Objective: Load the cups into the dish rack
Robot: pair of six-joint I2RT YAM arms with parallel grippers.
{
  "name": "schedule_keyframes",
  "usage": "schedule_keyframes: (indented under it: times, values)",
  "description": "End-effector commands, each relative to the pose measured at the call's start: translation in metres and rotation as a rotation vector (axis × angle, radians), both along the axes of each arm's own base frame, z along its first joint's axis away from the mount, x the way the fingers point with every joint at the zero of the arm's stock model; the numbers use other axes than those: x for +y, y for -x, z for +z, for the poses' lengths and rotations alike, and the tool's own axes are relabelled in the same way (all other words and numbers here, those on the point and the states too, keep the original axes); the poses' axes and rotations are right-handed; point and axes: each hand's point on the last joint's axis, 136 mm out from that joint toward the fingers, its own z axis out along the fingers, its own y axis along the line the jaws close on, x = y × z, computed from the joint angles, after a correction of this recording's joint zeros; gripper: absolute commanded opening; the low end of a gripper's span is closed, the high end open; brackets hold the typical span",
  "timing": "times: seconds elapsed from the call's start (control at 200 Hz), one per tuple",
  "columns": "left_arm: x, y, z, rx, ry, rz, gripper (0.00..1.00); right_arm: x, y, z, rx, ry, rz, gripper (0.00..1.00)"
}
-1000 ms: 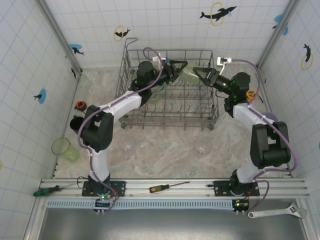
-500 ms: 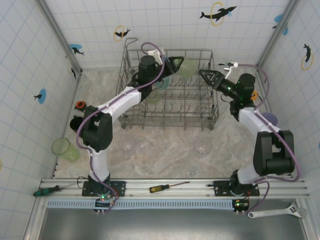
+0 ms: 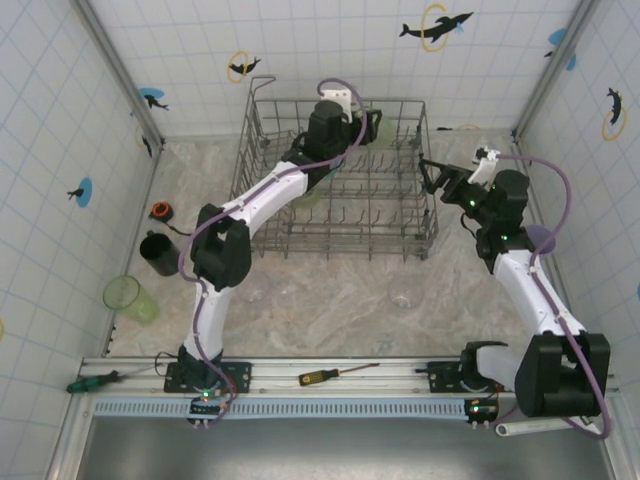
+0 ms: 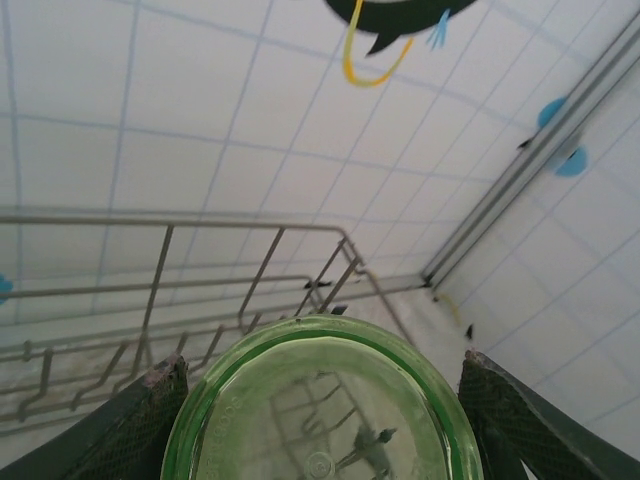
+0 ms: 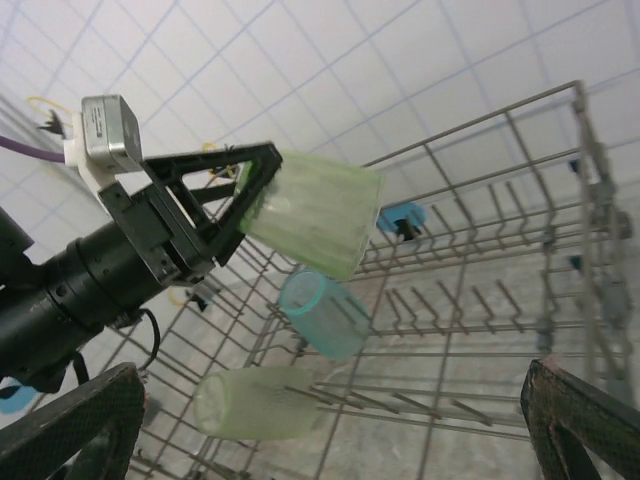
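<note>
My left gripper (image 3: 363, 126) reaches over the far side of the dish rack (image 3: 330, 252), shut on a pale green cup (image 4: 320, 410). The cup sits between both fingers with its base toward the wrist camera. In the right wrist view this cup (image 5: 315, 210) hangs tilted above the rack's tines (image 5: 450, 330). A teal cup (image 5: 325, 315) and another pale green cup (image 5: 255, 400) lie on their sides in the rack. My right gripper (image 3: 436, 176) is open and empty, just off the rack's right side.
On the table left of the rack are a black mug (image 3: 158, 252), a green cup (image 3: 125, 296) and an orange tape measure (image 3: 160, 210). Clear glasses (image 3: 255, 290) (image 3: 405, 295) stand in front of the rack. A lavender cup (image 3: 541, 238) sits by the right arm.
The right gripper opened, let go of the pale green cup and drew back to the right. The left gripper carried the cup toward the rack's far side.
</note>
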Motion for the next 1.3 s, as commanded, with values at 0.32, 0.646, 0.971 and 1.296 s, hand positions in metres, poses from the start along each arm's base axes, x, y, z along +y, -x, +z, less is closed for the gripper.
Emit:
schedule_keyframes:
  times: [0.32, 0.646, 0.971, 1.296]
  values:
    - [0.010, -0.018, -0.017, -0.089, -0.196, 0.088, 0.00, -0.026, 0.011, -0.025, 0.040, 0.127, -0.115, 1.00]
    - [0.011, -0.023, -0.032, -0.081, -0.261, 0.097, 0.00, -0.027, 0.011, -0.028, 0.046, 0.133, -0.120, 1.00]
    - [0.008, -0.025, -0.049, -0.069, -0.290, 0.085, 0.00, -0.026, 0.009, -0.027, 0.037, 0.127, -0.117, 1.00]
    - [0.001, -0.025, -0.065, -0.069, -0.324, 0.040, 0.00, -0.023, 0.011, -0.036, 0.059, 0.111, -0.106, 1.00]
